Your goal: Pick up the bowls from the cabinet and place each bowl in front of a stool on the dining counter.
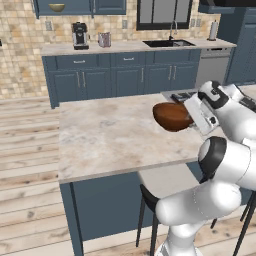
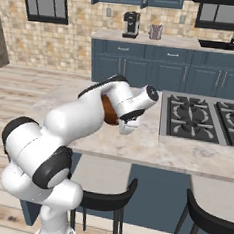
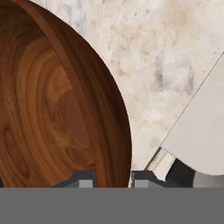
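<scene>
My gripper (image 1: 191, 119) is shut on the rim of the dark reddish-brown bowl (image 1: 172, 116), holding it tilted on its side just above the dining counter (image 1: 110, 140), near its right half. In the hand view the bowl's wall (image 3: 52, 109) runs between the two fingertips (image 3: 81, 180), with marbled stone behind it. From the right base view the brown bowl (image 2: 108, 111) peeks out behind my forearm. The olive-beige bowl (image 1: 56, 7) still sits in the open blue wall cabinet (image 1: 45, 6) at the back. A black stool (image 1: 149, 197) stands under the counter's near edge.
The gas cooktop (image 2: 204, 116) takes up the counter's right part. Two stools (image 2: 106, 201) (image 2: 210, 222) stand along the near side. On the back counter are a coffee machine (image 1: 80, 36), a metal cup (image 1: 104, 39) and a sink (image 1: 167, 43).
</scene>
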